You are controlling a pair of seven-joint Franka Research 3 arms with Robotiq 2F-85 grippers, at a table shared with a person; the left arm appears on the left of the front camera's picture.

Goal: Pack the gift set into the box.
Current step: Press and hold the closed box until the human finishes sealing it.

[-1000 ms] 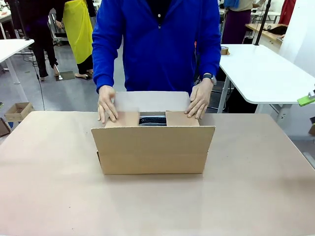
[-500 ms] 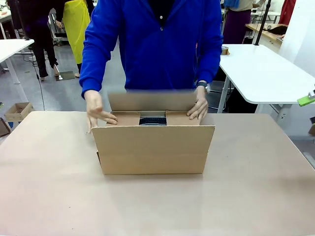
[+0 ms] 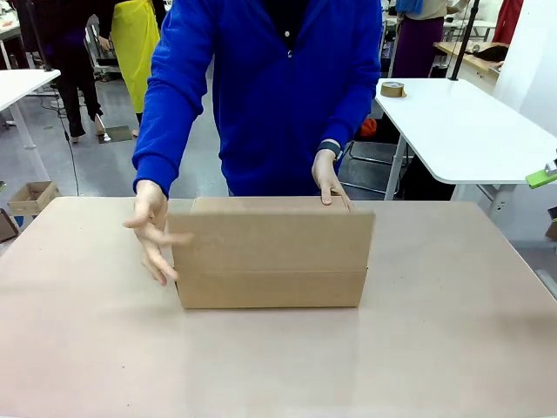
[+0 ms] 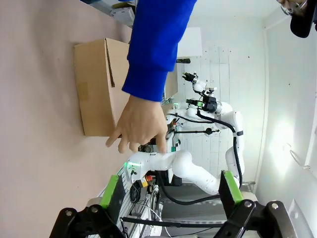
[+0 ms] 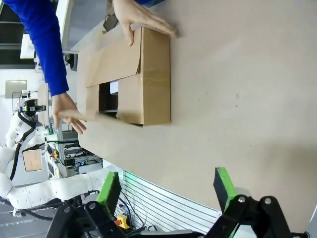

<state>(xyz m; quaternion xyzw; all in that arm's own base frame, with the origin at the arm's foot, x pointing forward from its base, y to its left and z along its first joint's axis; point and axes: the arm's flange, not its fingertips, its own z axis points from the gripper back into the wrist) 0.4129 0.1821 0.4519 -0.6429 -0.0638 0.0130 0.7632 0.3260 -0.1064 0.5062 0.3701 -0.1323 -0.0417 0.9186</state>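
Note:
The box (image 3: 271,261) stands in the middle of the table, its near flap upright and the far flap folded down over the top. The gift set is hidden from the front. In the right wrist view the box (image 5: 154,74) has a dark gap between its flaps with a small pale patch inside; I cannot tell what it is. One of the person's hands (image 3: 329,181) rests on the far top edge. The other hand (image 3: 153,232) hovers, blurred, at the box's left end. My left gripper (image 4: 170,191) and right gripper (image 5: 167,191) are open, holding nothing, well back from the box.
The tan table (image 3: 435,340) has free room in front of the box and on both sides. A white table behind at the right carries a tape roll (image 3: 392,89). A tiny brown carton (image 3: 33,196) sits on the floor at the left.
The far flap has come down over the opening, hiding the contents from the front. The person's hand at picture left has swung off the top to the box's left end.

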